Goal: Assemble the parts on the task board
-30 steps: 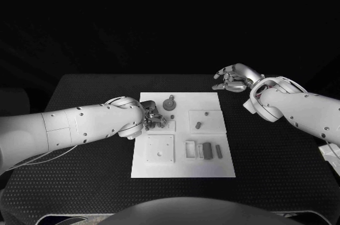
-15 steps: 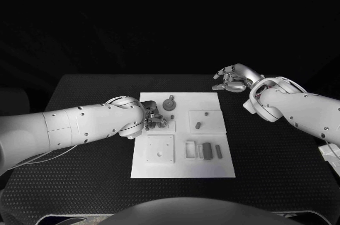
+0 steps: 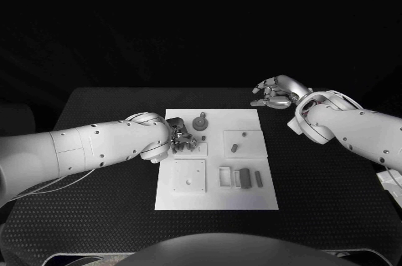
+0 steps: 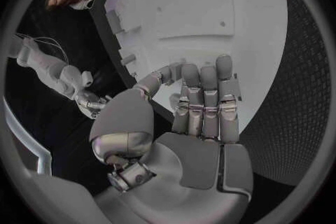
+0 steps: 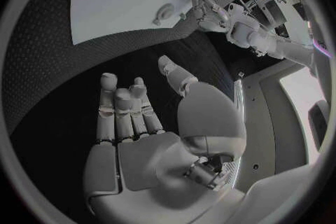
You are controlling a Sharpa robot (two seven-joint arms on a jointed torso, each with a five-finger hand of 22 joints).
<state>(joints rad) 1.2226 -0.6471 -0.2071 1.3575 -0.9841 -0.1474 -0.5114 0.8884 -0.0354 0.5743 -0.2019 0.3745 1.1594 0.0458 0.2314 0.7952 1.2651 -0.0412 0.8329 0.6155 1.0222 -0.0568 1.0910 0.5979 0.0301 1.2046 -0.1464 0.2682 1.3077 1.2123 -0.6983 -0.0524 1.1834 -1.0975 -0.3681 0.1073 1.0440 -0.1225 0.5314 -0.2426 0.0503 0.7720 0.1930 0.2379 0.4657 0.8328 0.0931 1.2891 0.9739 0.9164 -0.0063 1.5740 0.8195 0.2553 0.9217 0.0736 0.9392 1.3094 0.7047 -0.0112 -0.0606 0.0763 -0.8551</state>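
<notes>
A: Surface [image 3: 100, 219] is black and textured, dark room behind. Where's the board?

B: Task board [image 3: 216, 196] lies mid-surface, white and flat. My left hand [image 3: 183, 139] is over its left edge, fingers curled down close to the board. From the left wrist view the fingers [image 4: 203, 95] lie side by side, tips bent toward the plate. Something is most likely pinched under them.

A: Parts?

B: Round disc part [image 3: 201, 123] lies on the board near its far edge, just beyond my left hand. Small peg [image 3: 235, 146] sits on the raised block to the right. A cluster of slot pieces [image 3: 241, 178] lies nearer me, right of the square plate [image 3: 189, 176].

A: Right hand?

B: Right hand [image 3: 275, 94] hangs off the board, past its far right corner, above the surface. Fingers loosely bent and apart, holding nothing.
</notes>
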